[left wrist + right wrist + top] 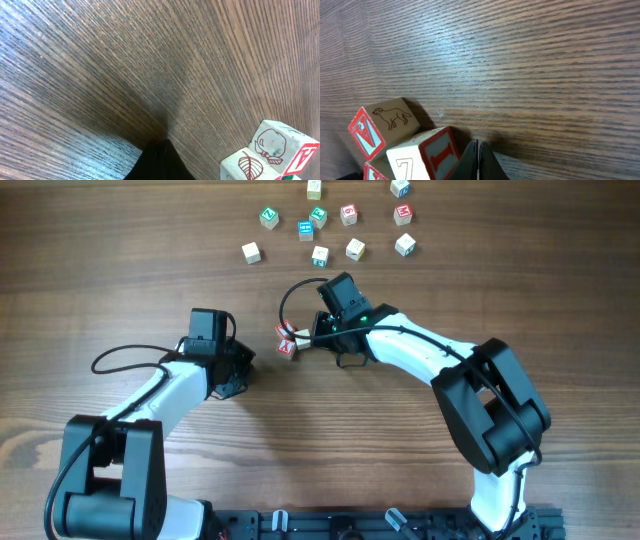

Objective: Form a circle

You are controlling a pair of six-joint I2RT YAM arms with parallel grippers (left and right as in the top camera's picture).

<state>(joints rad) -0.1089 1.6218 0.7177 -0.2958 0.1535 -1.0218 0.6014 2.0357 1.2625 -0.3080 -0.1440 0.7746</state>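
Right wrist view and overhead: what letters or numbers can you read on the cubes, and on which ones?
"7": on the pale face of the front cube.
"I": red, on that cube's side face.
Red-framed letter on the dog cube: too slanted to read.
Overhead view, loose cubes: prints too small to read.

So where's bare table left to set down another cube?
Bare wood between the left arm and right arm, below the three-cube cluster; also both top corners beside the scattered cubes. Crowded at top centre and around the cluster.
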